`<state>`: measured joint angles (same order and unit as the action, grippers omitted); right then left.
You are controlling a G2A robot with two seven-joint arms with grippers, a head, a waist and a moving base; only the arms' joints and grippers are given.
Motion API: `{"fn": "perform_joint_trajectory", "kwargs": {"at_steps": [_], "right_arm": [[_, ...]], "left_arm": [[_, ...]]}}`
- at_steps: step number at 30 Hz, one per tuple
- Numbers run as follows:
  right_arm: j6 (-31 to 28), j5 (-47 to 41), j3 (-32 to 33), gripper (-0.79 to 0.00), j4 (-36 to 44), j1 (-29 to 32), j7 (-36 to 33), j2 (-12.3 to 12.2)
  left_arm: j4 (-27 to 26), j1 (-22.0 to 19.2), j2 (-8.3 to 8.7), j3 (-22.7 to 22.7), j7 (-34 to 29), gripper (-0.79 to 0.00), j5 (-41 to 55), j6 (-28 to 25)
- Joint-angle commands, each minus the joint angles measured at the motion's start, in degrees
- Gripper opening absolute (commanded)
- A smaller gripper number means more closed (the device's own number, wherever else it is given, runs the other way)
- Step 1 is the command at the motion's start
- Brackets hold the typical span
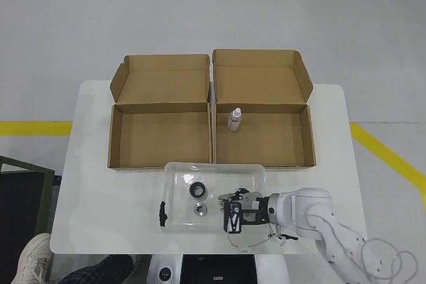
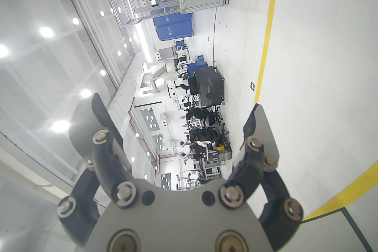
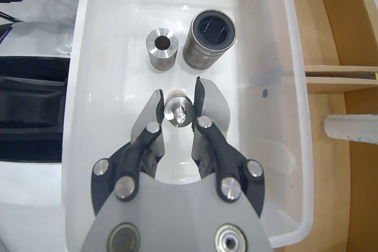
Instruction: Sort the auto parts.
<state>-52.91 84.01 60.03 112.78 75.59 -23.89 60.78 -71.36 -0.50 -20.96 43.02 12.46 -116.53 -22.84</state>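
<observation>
A clear plastic bin at the table's front holds the parts. In the right wrist view a black-rimmed cylindrical bearing and a steel sleeve with a bore stand side by side on the bin floor. My right gripper is down inside the bin, shut on a small stepped metal pin that stands upright between its ribbed pads. From above, the right gripper sits just right of the bearing and the sleeve. My left gripper is open, holds nothing and faces the room.
Two open cardboard boxes stand behind the bin: the left box is bare inside, and the right box holds a white bottle. A strip of black tape hangs on the bin's left rim. The table edge runs close in front.
</observation>
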Motion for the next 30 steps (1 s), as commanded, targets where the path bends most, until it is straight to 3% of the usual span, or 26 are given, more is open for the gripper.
{"fn": "perform_joint_trajectory", "kwargs": {"at_steps": [1, 17, 30], "right_arm": [[0.2, -0.3, 0.3, -0.785, -1.3, -0.5, 3.3, 0.0], [-1.0, -10.9, 7.6, -0.785, -8.3, -1.0, 26.6, -0.6], [-4.6, -18.4, 13.2, -0.785, -10.8, 0.2, 33.9, -1.4]], "left_arm": [[0.0, 0.0, 0.0, 0.0, 0.0, 0.0, 0.0, 0.0], [0.0, 0.0, 0.0, 0.0, 0.0, 0.0, 0.0, 0.0], [0.0, 0.0, 0.0, 0.0, 0.0, 0.0, 0.0, 0.0]]}}
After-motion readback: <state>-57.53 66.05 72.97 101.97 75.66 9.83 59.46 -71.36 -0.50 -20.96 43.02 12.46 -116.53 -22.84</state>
